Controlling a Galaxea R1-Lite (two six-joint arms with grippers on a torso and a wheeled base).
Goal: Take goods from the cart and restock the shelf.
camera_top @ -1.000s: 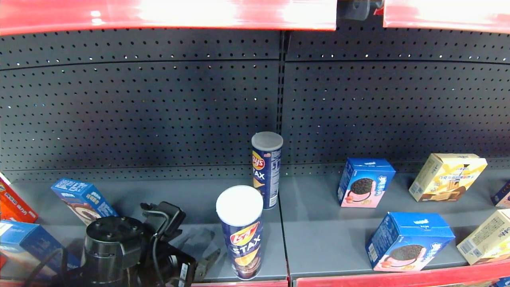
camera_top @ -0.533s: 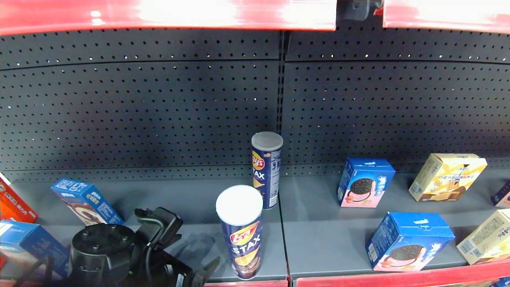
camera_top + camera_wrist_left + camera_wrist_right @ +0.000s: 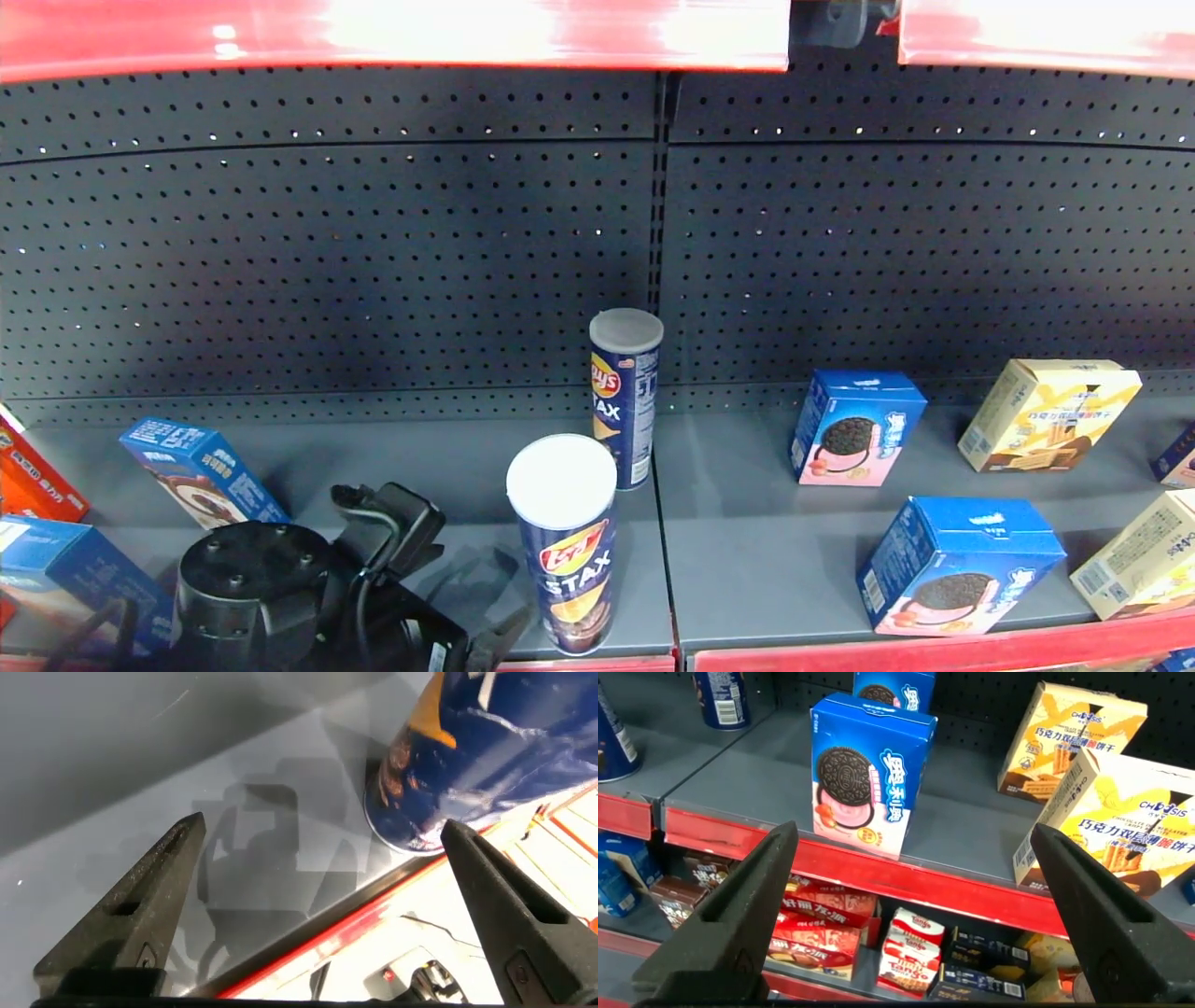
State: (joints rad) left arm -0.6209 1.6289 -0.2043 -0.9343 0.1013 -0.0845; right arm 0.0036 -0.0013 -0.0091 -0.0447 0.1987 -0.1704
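Obs: left wrist housing (image 3: pixel 247 583) black, round, screw holes on cap; black cable (image 3: pixel 358 588) loops alongside. On left gripper (image 3: pixel 322 821), fingers (image 3: pixel 140 905) dark, tapered, slotted.

the grey shelf (image 3: pixel 766 560) carries a blue chip can (image 3: pixel 565 560) upright at its front lip, just right of the left gripper (image 3: pixel 322 826), with a second can (image 3: pixel 624 411) standing beyond it. farther right sit a near cookie box (image 3: pixel 952 569), a far cookie box (image 3: pixel 854 429) and cream boxes (image 3: pixel 1046 415). left of the gripper leans a tilted blue box (image 3: pixel 201 471).
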